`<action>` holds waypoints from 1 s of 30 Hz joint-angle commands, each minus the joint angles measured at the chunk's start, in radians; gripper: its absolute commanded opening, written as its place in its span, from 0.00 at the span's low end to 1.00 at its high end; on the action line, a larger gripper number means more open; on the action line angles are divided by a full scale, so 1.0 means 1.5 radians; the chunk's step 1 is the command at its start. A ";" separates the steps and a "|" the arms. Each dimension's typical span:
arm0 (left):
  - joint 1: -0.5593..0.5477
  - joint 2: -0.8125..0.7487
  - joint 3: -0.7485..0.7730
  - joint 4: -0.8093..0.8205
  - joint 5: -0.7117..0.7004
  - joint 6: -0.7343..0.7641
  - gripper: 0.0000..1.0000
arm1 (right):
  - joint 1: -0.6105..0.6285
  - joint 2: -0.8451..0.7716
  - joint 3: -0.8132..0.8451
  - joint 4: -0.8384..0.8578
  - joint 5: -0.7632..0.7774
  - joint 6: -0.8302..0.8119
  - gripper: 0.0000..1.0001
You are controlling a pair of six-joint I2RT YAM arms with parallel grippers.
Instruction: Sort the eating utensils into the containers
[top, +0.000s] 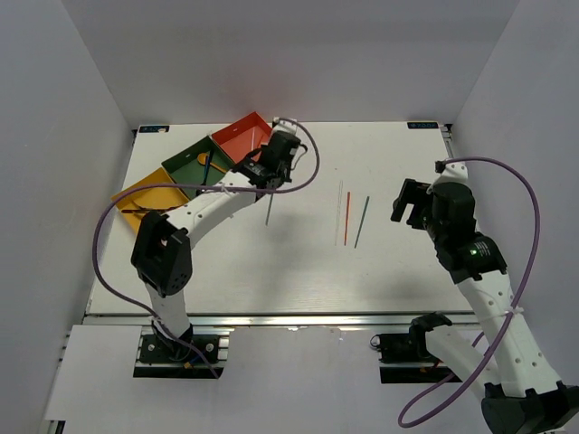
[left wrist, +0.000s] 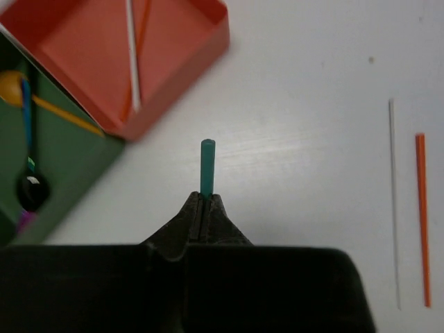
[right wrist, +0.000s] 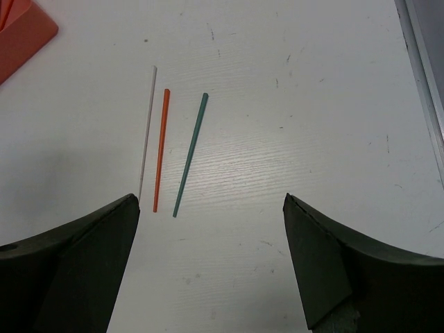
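My left gripper (left wrist: 204,198) is shut on a teal chopstick (left wrist: 207,163), whose end sticks out past the fingertips, just right of the red-orange container (left wrist: 76,48). In that container lie a silver chopstick (left wrist: 132,62) and a red one. A gold spoon (left wrist: 14,87) and a black spoon (left wrist: 32,189) lie in the dark green container (left wrist: 76,159). The yellow container (top: 136,193) sits furthest left. On the table lie a silver chopstick (right wrist: 147,132), a red chopstick (right wrist: 161,149) and a teal chopstick (right wrist: 190,154). My right gripper (right wrist: 209,200) hangs open, near and to the right of them.
The three containers stand in a diagonal row at the table's back left (top: 194,167). The left arm (top: 208,212) stretches across the left half of the table towards them. White walls enclose the table on three sides.
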 commanded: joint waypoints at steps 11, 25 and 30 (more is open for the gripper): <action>0.227 0.223 0.365 0.174 0.160 0.345 0.00 | -0.002 0.041 0.001 0.062 -0.046 -0.007 0.86; 0.269 0.347 0.435 0.359 0.256 0.229 0.00 | -0.002 0.103 0.015 0.089 -0.052 -0.004 0.86; 0.274 0.363 0.389 0.371 0.254 0.225 0.08 | -0.001 0.114 0.012 0.095 -0.048 -0.004 0.86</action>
